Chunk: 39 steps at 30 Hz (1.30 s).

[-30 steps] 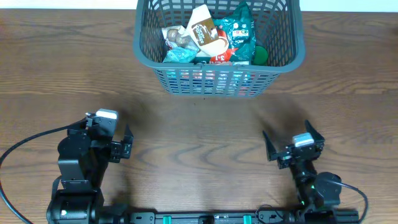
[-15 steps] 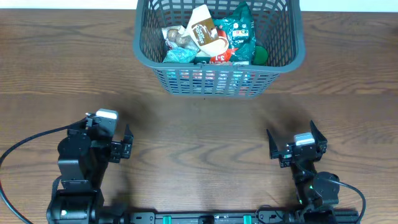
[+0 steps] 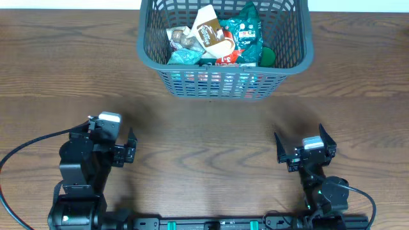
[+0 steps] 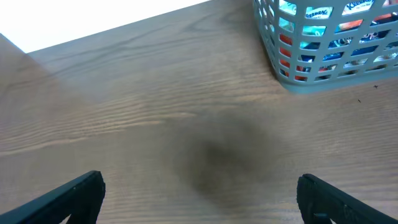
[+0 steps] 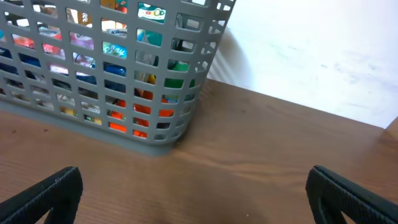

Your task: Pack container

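The container (image 3: 223,84), a large dark grey lattice basket, stands at the table's far middle. Inside it lie several snack packets, among them a brown-and-white one (image 3: 211,32) and a green one (image 3: 246,29). My left gripper (image 3: 128,148) sits raised at the near left, open, with only bare wood between its fingers (image 4: 200,186). Its wrist view has the container (image 4: 323,46) far off at the upper right. My right gripper (image 3: 300,143) rests at the near right, also open and holding nothing (image 5: 194,180). From there the container (image 5: 106,68) fills the upper left, coloured packets showing through its slots.
The wooden table (image 3: 204,134) stretches between both arms and the basket. A black cable (image 3: 25,150) loops out from the left arm's wrist. The table's far edge meets a white wall (image 5: 311,50) behind the basket.
My right gripper has drifted slightly to the right, still open. The left arm and the basket's contents have not moved.
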Tool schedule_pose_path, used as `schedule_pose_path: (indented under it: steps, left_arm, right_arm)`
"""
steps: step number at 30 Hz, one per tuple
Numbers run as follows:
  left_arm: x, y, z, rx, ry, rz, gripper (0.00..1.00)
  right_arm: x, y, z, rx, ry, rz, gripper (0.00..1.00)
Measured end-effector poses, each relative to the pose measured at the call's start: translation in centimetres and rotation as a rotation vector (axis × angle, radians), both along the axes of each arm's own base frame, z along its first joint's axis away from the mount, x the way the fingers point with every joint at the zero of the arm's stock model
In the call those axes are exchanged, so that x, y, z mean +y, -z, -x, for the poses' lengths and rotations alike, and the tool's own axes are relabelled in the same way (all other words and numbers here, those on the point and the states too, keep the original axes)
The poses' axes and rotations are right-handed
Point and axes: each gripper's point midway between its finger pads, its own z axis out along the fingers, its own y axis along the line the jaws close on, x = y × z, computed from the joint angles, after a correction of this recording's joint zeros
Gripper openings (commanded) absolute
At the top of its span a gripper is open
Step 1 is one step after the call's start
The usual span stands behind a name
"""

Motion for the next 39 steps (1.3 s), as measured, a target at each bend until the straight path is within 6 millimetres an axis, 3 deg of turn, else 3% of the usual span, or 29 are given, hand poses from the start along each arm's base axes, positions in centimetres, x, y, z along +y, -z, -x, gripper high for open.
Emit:
schedule_pose_path:
  steps: [16,24,29,39]
  left_arm:
    - [0.0,0.3,0.3,0.016,0.001,0.0,0.98]
    - [-3.3,-1.1,2.8,-0.108,0.181,0.007,0.99]
    - [-4.5,1.2,3.9,-0.155,0.266,-0.015,0.99]
    - [-5.5,4.8,3.5,-0.248,0.33,-0.04,0.98]
  right_arm:
    - [0.0,0.0,0.0,0.0,0.0,0.0,0.99]
    - [0.0,0.0,0.0,0.0,0.0,0.0,0.99]
    - [0.0,0.0,0.0,0.002,0.0,0.0,0.99]
    - [0.0,0.1,0.0,0.002,0.001,0.0,0.99]
